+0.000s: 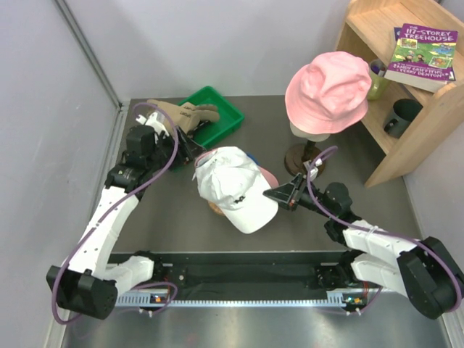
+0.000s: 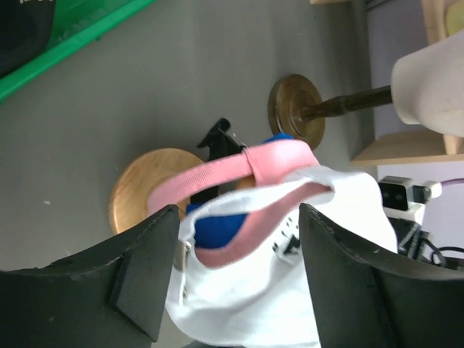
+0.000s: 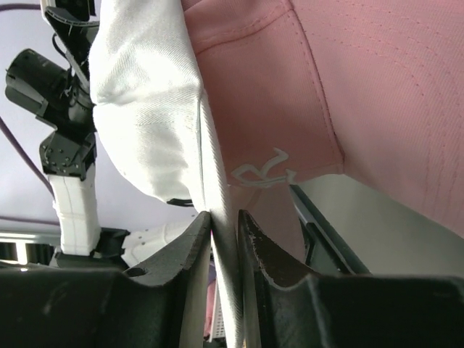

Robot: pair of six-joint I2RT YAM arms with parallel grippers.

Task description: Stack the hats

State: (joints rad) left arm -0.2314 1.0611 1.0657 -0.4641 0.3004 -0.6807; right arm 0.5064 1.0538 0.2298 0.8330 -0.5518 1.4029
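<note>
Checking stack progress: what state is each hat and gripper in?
white cap: topmost on the stack, over a pink cap.
tan soft toy: lying in the green tray, unstacked.
pink hat: on the mannequin head.
left gripper: open, straddling white cap's back.
right gripper: closed on white cap's peak.

Bright, soft, even light from overhead. From above, the white cap [image 1: 235,190] is nearly blown out; shadows on the grey table [image 1: 174,225] are faint. Wrist views: right fingers [image 3: 181,268] black, underexposed, slightly blurred; pink cap [image 3: 377,87] stitching sharp; left fingers [image 2: 362,283] soft-focus.
</note>
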